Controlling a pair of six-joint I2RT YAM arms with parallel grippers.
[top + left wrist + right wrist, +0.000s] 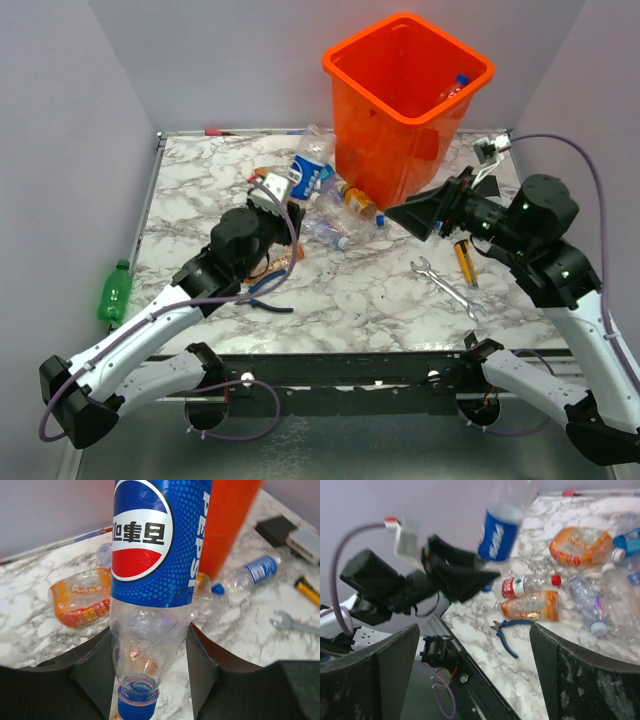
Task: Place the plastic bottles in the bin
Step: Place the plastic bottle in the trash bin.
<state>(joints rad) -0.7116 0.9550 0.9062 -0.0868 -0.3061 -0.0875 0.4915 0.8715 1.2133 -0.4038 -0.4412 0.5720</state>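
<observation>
My left gripper (288,197) (150,645) is shut on a blue-labelled Pepsi bottle (312,172) (155,545), gripping its clear neck end above the blue cap, lifted over the table left of the orange bin (410,100) (227,520). Several more plastic bottles lie at the bin's foot: an orange-labelled one (357,201), a clear one (328,235), a crushed orange one (82,597) (580,545) and a red-labelled one (527,586). A green bottle (115,292) lies off the table's left edge. My right gripper (415,215) (475,680) is open and empty, right of the bin's base.
A steel wrench (445,285) (292,624) and a yellow-handled tool (466,262) lie at front right. Blue-handled pliers (270,295) (507,632) lie by the left arm. A bottle (458,88) shows inside the bin. Grey walls enclose the table.
</observation>
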